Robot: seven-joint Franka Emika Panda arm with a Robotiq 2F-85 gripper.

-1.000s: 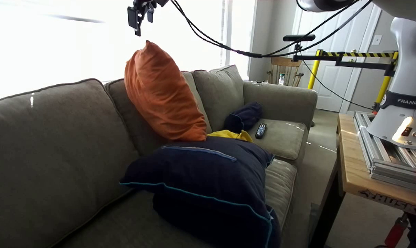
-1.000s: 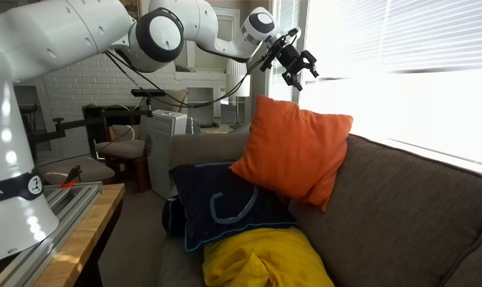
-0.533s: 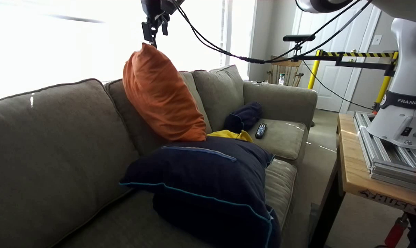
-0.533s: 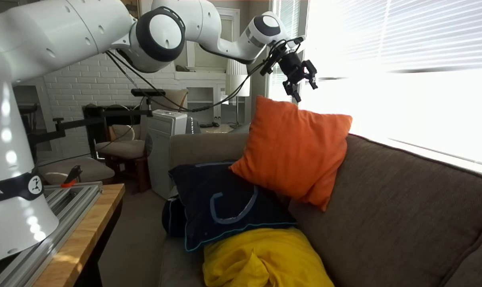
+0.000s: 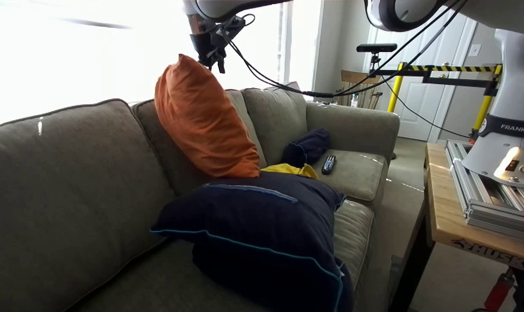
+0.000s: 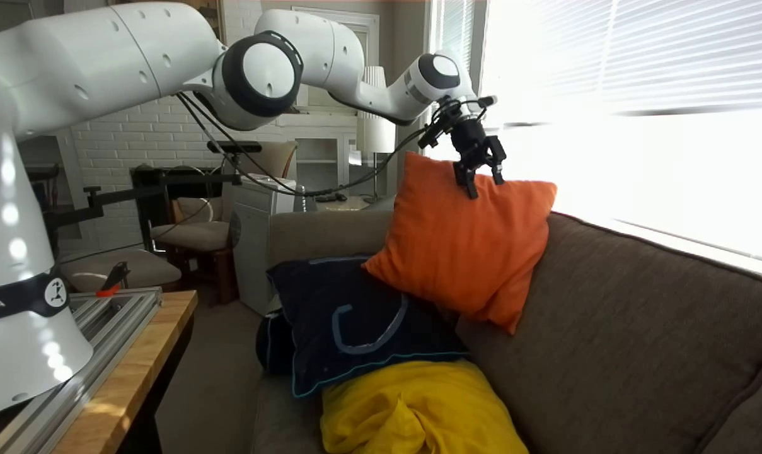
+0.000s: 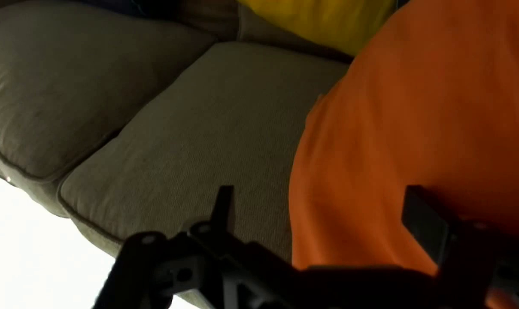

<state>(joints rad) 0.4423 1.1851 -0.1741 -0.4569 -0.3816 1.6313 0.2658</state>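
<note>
My gripper [image 6: 485, 186] stands open at the upper edge of a large orange pillow [image 6: 469, 239]. In the wrist view a side edge of the orange pillow [image 7: 353, 171] runs through the gap between the fingers. The right-hand finger [image 7: 426, 221] overlaps the orange cloth, while the left-hand finger [image 7: 223, 210] is over the sofa back [image 7: 225, 120]. Whether either touches the cloth I cannot tell. The pillow leans tilted on the sofa, partly hiding the gripper [image 5: 215, 68] in an exterior view. Below lie a navy pillow [image 6: 368, 321] with teal piping and a yellow pillow [image 6: 425, 403].
A remote control [image 5: 328, 165] and a dark blue bundle [image 5: 307, 147] lie on the far sofa seat [image 5: 353, 177]. Black cables [image 5: 318, 94] hang from the arm. The robot base stands on a wooden workbench [image 5: 444, 208]. A bright window [image 6: 639, 164] is behind the sofa.
My gripper has come down from above the orange pillow to its upper edge, its jaws staying open. The pillow's top has shifted very slightly. The other pillows have not moved.
</note>
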